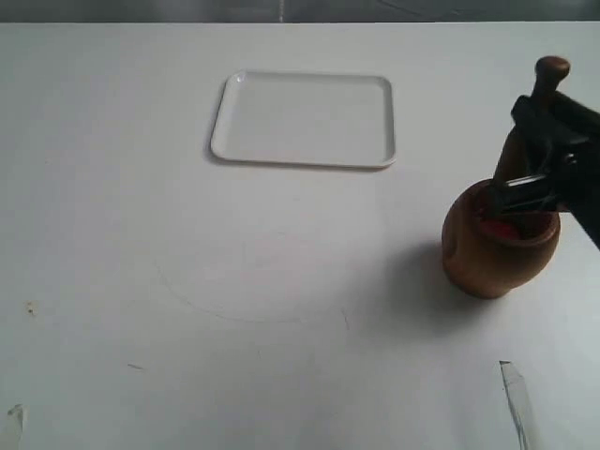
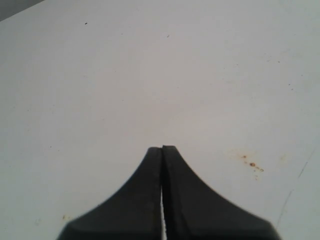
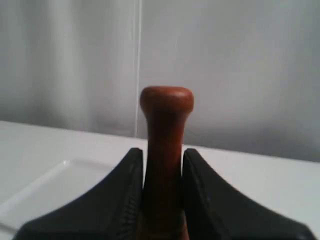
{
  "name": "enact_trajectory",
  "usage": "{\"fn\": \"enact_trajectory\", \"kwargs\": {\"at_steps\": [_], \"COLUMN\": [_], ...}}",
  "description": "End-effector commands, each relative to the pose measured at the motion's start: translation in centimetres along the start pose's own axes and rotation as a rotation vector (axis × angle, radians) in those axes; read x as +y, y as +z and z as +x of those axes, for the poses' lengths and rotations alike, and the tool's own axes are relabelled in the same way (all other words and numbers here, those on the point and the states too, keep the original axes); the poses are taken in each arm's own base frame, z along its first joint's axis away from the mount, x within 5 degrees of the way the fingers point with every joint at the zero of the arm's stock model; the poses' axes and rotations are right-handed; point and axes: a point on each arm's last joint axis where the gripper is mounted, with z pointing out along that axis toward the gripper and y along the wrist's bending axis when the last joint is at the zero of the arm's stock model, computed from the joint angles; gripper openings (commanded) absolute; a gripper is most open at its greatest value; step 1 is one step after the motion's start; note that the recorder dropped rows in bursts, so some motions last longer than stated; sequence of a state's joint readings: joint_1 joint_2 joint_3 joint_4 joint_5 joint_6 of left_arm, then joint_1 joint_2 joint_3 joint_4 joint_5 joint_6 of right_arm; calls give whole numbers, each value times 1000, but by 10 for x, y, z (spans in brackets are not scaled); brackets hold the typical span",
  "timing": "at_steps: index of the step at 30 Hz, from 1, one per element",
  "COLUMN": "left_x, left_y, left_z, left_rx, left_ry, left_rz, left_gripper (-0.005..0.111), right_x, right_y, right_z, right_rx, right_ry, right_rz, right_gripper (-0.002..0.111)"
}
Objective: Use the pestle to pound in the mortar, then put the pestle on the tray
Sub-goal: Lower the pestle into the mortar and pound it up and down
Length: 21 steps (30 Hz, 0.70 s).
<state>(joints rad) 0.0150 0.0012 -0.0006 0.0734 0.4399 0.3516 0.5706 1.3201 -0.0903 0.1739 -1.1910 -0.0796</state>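
The brown wooden mortar (image 1: 495, 253) stands on the white table at the right. The reddish-brown pestle (image 1: 547, 78) sticks up out of its mouth, knobbed handle on top; its thick end is hidden inside the cup. My right gripper (image 1: 534, 150) is shut on the pestle's shaft just above the mortar's rim. In the right wrist view the pestle (image 3: 165, 135) rises between the two black fingers (image 3: 120, 195) of the right gripper (image 3: 163, 156). The white tray (image 1: 303, 119) lies flat at the back centre. My left gripper (image 2: 162, 148) is shut on nothing over bare table.
The tray (image 3: 45, 187) shows as a white corner in the right wrist view. Strips of clear tape (image 1: 516, 398) lie near the front right of the table. Small brown specks (image 2: 252, 164) mark the tabletop beside the left gripper.
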Motion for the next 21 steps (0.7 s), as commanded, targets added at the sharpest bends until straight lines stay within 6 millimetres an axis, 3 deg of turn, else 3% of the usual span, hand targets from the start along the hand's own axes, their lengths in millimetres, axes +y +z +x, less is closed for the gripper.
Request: {"fn": "enact_trajectory", "kwargs": {"at_steps": [1,7,16,19,21], "left_x": [-1,-1,-1,-1,-1], "left_y": [0,0,0,0,0], "left_z": [0,0,0,0,0], "left_rx": [-7,-7,-7,-7,-7], "left_ry": [-12,-12,-12,-12,-12], "left_rz": [8,8,8,8,8], "left_gripper": [0,0,0,0,0], "right_x": [-3,-2,1,0,-1], "right_y": [-8,-5,6,5,-2], "right_z": [-16,-3,35,16,-8], "right_rx": [-54,56,229,69,-56], "right_ry": [-26,-32,-22,0,23], "right_rz": [17,7,1,10,11], "right_gripper": [0,0,0,0,0]}}
